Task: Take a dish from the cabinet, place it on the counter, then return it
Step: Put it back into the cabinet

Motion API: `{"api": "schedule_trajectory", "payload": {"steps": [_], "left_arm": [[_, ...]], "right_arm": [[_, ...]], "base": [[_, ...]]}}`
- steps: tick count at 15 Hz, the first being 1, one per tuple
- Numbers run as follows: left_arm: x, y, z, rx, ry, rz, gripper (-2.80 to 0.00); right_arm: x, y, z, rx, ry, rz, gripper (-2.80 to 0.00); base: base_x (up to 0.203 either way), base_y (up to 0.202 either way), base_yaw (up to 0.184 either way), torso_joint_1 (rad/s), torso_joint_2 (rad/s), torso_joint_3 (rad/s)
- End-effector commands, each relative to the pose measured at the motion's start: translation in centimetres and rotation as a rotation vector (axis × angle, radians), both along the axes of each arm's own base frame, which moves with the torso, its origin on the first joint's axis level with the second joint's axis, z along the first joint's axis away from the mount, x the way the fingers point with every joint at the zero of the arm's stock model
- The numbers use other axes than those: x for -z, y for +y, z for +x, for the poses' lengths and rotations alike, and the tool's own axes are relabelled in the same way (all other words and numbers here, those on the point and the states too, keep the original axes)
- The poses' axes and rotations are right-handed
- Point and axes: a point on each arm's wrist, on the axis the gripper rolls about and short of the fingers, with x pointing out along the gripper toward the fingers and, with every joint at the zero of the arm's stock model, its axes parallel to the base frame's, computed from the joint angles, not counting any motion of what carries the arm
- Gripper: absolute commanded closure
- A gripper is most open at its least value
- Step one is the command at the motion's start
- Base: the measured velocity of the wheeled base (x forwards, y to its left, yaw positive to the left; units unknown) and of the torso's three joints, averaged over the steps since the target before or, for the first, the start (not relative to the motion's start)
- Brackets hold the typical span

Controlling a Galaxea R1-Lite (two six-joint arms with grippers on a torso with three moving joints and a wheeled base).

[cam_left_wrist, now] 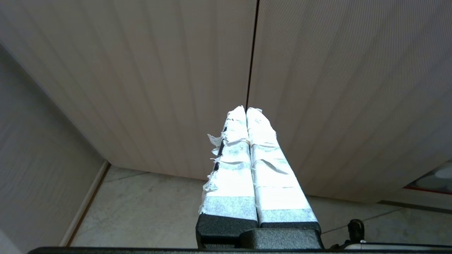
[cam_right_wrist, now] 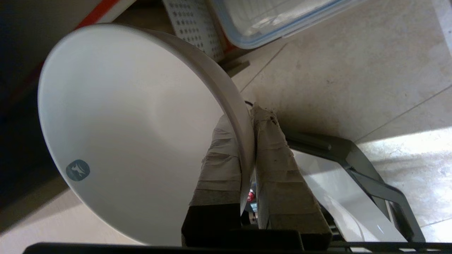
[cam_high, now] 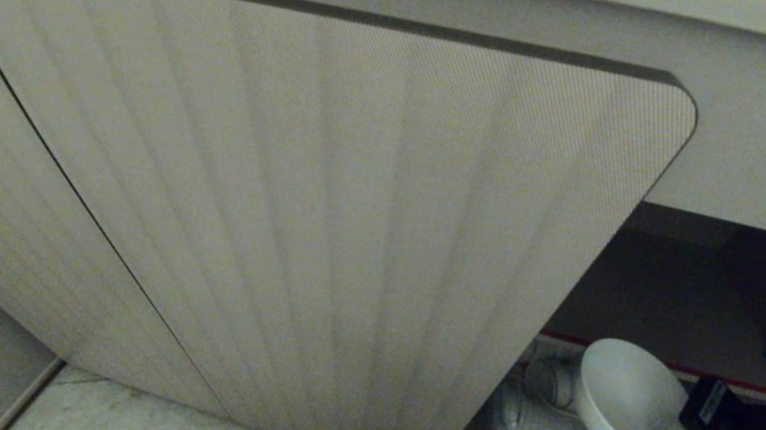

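While the right gripper point(cam_right_wrist: 247, 155) pinches the dish point(cam_high: 624, 399) by its thin rim at five o'clock of the cabinet point(cam_high: 289, 215) door, that glazed, brittle ceramic looks slippery.

Right gripper point(cam_right_wrist: 247, 120) clamped, reaching forward low; left gripper point(cam_left_wrist: 246, 110) shut, parked.

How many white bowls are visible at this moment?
1: the bowl, tilted, its rim pinched by the right gripper at the open cabinet. The ribbed door may hide others.
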Motion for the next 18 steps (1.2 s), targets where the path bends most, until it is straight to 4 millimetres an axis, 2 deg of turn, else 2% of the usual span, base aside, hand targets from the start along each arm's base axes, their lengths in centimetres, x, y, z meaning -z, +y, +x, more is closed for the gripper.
{"api": "schedule_trajectory", "payload": {"steps": [1, 15, 18], "left_arm": [[0.0, 0.0, 0.0, -0.001, -0.001, -0.001, 0.0], [0.0, 0.0, 0.0, -0.001, 0.001, -0.001, 0.0], [0.0, 0.0, 0.0, -0.001, -0.001, -0.001, 0.0]], "right_arm": [[-0.2, -0.5, 1.1, 0.037, -0.003, 0.004, 0.0], [-1.1, -1.4, 4.5, 0.125, -0.035, -0.031, 0.0], [-0.7, -1.5, 4.8, 0.139, -0.025, -0.042, 0.0]], "base": [[0.0, 0.0, 0.0, 0.0, 0.0, 0.0], [0.0, 0.0, 0.0, 0.0, 0.0, 0.0], [0.0, 0.0, 0.0, 0.0, 0.0, 0.0]]}}
